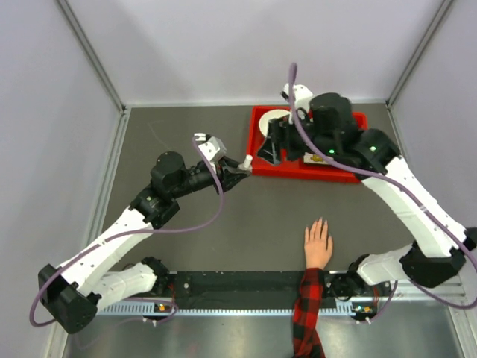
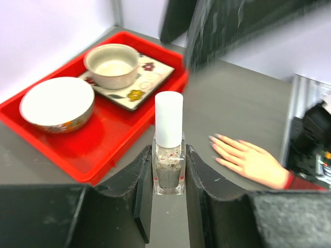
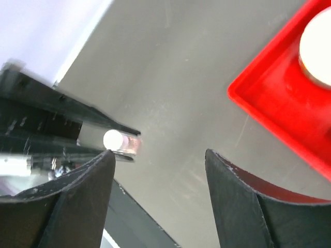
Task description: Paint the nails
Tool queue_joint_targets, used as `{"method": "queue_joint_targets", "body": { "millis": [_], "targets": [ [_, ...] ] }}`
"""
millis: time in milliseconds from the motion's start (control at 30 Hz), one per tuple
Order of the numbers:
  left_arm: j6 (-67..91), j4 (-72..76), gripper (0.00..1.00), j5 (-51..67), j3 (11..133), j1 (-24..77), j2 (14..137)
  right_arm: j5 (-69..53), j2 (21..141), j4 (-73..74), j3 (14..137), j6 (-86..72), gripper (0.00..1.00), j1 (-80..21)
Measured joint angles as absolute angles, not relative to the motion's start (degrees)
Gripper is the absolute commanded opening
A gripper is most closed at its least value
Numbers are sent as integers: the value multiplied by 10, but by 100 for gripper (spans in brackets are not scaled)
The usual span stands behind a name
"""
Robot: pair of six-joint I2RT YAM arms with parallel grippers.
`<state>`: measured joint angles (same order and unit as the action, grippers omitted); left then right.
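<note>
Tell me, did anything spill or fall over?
No, nothing looks wrong. The polish bottle stands upright, capped, in the left gripper; both bowls sit upright in the red tray; the hand lies flat.

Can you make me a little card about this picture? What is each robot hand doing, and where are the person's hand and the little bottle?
Left gripper: shut on the nail polish bottle
Bottle: white cap on, speckled polish inside
Right gripper: open, holding nothing, near the edge of the red tray
Hand: flat on the table, palm down, plaid sleeve
Nails: no brush on them yet
Tray: holds a white bowl and a cup on a flowered plate
</note>
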<state>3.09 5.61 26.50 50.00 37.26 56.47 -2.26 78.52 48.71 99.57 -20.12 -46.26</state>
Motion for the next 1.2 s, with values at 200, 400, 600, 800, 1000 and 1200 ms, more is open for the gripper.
{"method": "queue_joint_targets", "body": {
  "millis": [200, 400, 600, 800, 1000, 1200],
  "targets": [
    [43, 56, 0, 363, 509, 372, 581, -216, 758, 532, 1002, -46, 51, -426],
    [56, 55, 0, 459, 517, 372, 596, -333, 777, 584, 1004, 50, 56, -426],
    [68, 55, 0, 518, 530, 372, 614, -376, 801, 609, 1022, 86, 52, -426],
    [73, 56, 0, 531, 532, 372, 614, -391, 807, 614, 1033, 95, 35, -426],
    [73, 55, 0, 531, 533, 372, 614, -399, 813, 615, 1033, 96, 11, -426],
    [67, 42, 0, 505, 533, 372, 612, -376, 816, 606, 1031, 74, 0, -425]
  ]
}}
